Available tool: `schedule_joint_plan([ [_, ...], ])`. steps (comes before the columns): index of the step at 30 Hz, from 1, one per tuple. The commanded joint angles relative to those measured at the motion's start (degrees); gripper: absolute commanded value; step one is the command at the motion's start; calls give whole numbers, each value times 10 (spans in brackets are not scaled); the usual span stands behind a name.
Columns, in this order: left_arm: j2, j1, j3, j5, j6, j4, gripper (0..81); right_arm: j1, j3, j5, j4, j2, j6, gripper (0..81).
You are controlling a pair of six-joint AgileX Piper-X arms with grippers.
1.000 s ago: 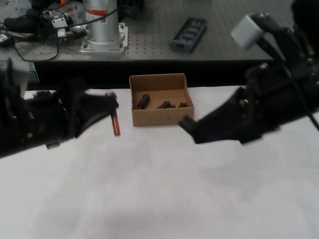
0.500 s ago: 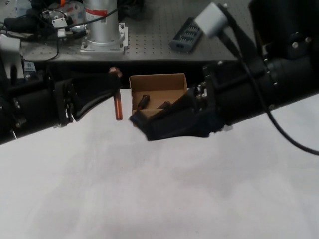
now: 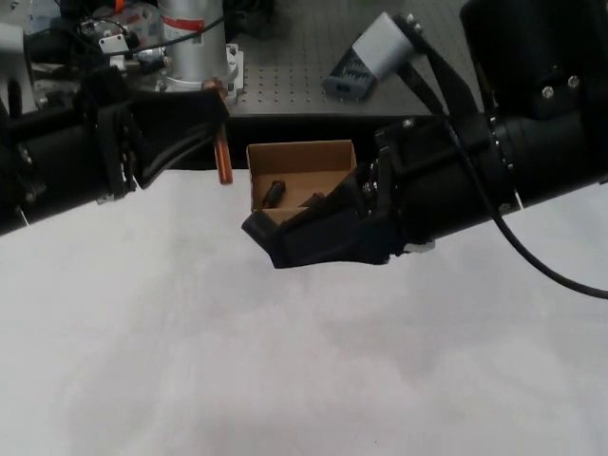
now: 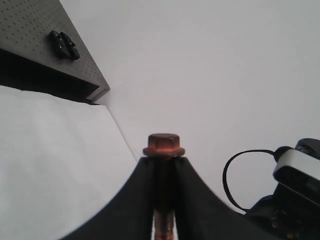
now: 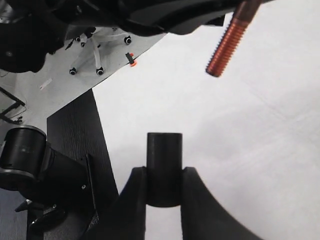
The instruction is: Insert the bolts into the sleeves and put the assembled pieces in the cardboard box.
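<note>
Lying in the cardboard box (image 3: 299, 150), dark pieces (image 3: 274, 193); left gripper (image 4: 163, 162) pinching bolt (image 4: 163, 145), right gripper (image 5: 164, 172) pinching sleeve (image 5: 164, 147).

Near cloth (image 3: 285, 361): open, wide room. Right gripper (image 3: 261, 231) with sleeve (image 5: 164, 170), plus its arm, lies across box (image 3: 299, 148) front and right side; back and left edges uncovered. Just left of box the bolt (image 3: 222, 157) hangs. Behind: raised bench (image 3: 285, 85), post (image 3: 195, 38).
</note>
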Motion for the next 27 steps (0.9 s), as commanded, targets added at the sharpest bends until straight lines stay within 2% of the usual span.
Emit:
schedule_joint_plan([
  [1, -1, 3, -7, -2, 9, -4, 6, 0, -1, -1, -17, 0, 6, 22],
  [7, -1, 2, -7, -2, -3, -5, 6, 0, -1, -1, -49, 8, 38, 22],
  [20, -1, 2, -7, -13, -18, -15, 6, 0, -1, 5, -51, 19, 42, 22],
  [27, -1, -22, -7, -13, -30, -27, 6, 2, -1, 19, -51, 19, 51, 22],
])
